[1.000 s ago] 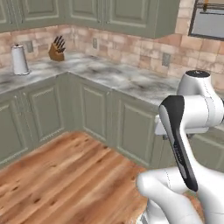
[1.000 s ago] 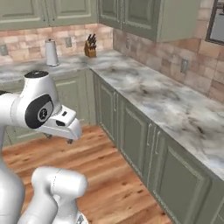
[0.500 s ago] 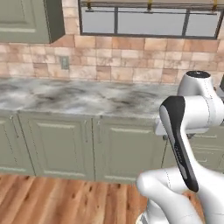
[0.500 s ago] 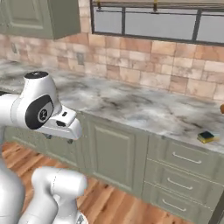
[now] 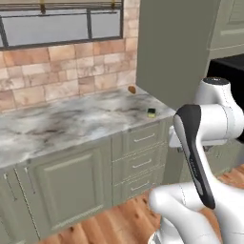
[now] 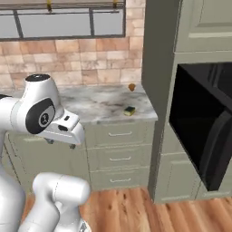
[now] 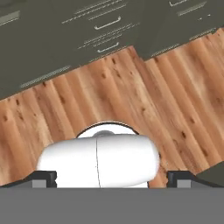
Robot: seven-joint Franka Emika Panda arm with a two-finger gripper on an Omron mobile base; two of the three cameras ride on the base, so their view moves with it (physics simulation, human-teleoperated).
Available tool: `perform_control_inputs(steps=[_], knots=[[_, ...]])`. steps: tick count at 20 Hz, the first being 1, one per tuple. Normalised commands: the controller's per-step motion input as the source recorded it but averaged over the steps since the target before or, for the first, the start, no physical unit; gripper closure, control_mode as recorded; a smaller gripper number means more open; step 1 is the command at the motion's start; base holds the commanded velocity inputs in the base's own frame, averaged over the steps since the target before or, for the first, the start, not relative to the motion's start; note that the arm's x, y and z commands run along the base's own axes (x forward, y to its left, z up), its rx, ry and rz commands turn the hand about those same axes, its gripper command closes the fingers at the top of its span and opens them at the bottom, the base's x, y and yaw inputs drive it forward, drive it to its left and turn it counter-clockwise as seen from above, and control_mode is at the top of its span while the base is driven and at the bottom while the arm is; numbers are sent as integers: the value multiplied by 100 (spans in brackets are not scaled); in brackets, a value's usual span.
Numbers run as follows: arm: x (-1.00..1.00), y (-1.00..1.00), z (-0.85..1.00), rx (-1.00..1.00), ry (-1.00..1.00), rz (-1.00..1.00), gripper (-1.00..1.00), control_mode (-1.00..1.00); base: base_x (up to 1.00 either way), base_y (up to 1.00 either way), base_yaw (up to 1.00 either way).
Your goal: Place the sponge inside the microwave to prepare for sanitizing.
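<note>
1. Distance is my first worry. The sponge [image 6: 130, 110] lies on the marble surface [image 6: 97, 102] near its right front corner, just left of the tall cabinet [image 6: 159, 68], while my claw [image 7: 112, 177] is tucked low over the wooden floor [image 7: 166, 100], well apart from it. Its fingertips [image 7: 45, 176] stand wide and hold nothing. A long reach from here could swing my elbow into the drawers [image 6: 118, 149] below the surface.

2. Mistaken target. A small orange-brown rounded thing [image 6: 132, 86] sits further back against the brick wall [image 6: 81, 59]. From this far off both look tiny, so I judge I could drift toward the wrong one unless I fix on the yellow block with the dark top.

3. Edge risk. The sponge is close to the front lip. A clumsy descent could nudge it off onto the floor, and a soft block may squash or slip between my fingers.

4. Microwave [image 6: 204, 127]. It is set into the cabinet column right of the surface, its dark door [image 6: 217, 149] apparently swung open toward the room. I cannot make out the cavity clearly from here. Carrying the sponge round that cabinet corner, I might clip the column or the door.
</note>
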Motion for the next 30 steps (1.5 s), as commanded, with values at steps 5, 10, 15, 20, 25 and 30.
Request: perform_control_inputs(steps=[5, 10, 15, 20, 25, 30], knots=[[0, 0, 0, 0, 0, 0, -100, 100, 60, 4, -67], [0, 0, 0, 0, 0, 0, -100, 100, 99, 25, -35], [0, 0, 0, 0, 0, 0, -100, 100, 75, 25, -14], [0, 0, 0, 0, 0, 0, -100, 100, 56, 13, 0], [0, 0, 0, 0, 0, 0, -100, 100, 48, -1, 2], [0, 0, 0, 0, 0, 0, -100, 100, 54, -8, 7]])
